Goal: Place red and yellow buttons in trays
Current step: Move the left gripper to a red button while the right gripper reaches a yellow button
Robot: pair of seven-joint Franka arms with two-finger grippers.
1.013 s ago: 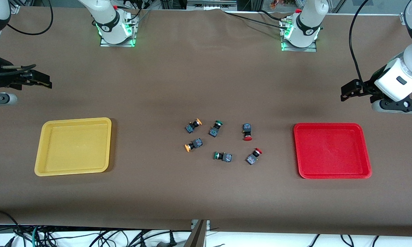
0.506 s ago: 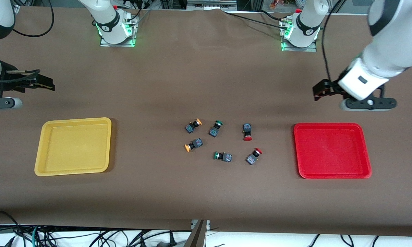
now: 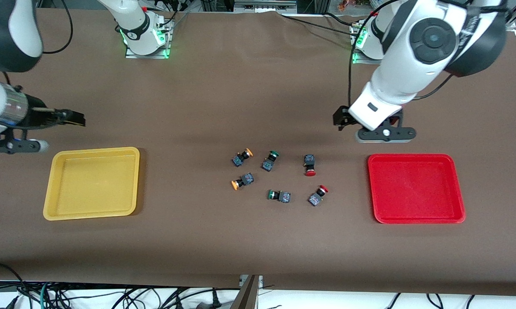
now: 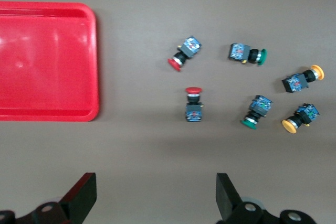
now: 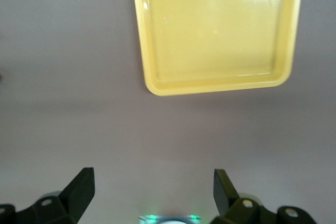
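Two red-capped buttons (image 3: 310, 165) (image 3: 318, 196) and two yellow-capped buttons (image 3: 242, 157) (image 3: 242, 181) lie loose mid-table. The red tray (image 3: 416, 188) sits toward the left arm's end and the yellow tray (image 3: 92, 182) toward the right arm's end; both hold nothing. My left gripper (image 3: 341, 118) is open and empty over bare cloth close to the red tray's rim. Its wrist view shows the gripper (image 4: 156, 198), the red buttons (image 4: 193, 104) (image 4: 185, 54), the yellow buttons (image 4: 300, 81) (image 4: 301, 118) and the red tray (image 4: 47, 61). My right gripper (image 3: 71, 118) (image 5: 154, 192) is open and empty over cloth beside the yellow tray (image 5: 215, 30).
Two green-capped buttons (image 3: 270, 160) (image 3: 279, 195) lie among the others; they also show in the left wrist view (image 4: 255, 111) (image 4: 247, 53). The arm bases (image 3: 145, 40) (image 3: 376, 45) stand at the table's edge farthest from the front camera. Brown cloth covers the table.
The left arm has swung from the table's end toward the middle, bringing its gripper close to the red buttons. The right gripper has shifted slightly toward the yellow tray. The buttons and trays have not moved.
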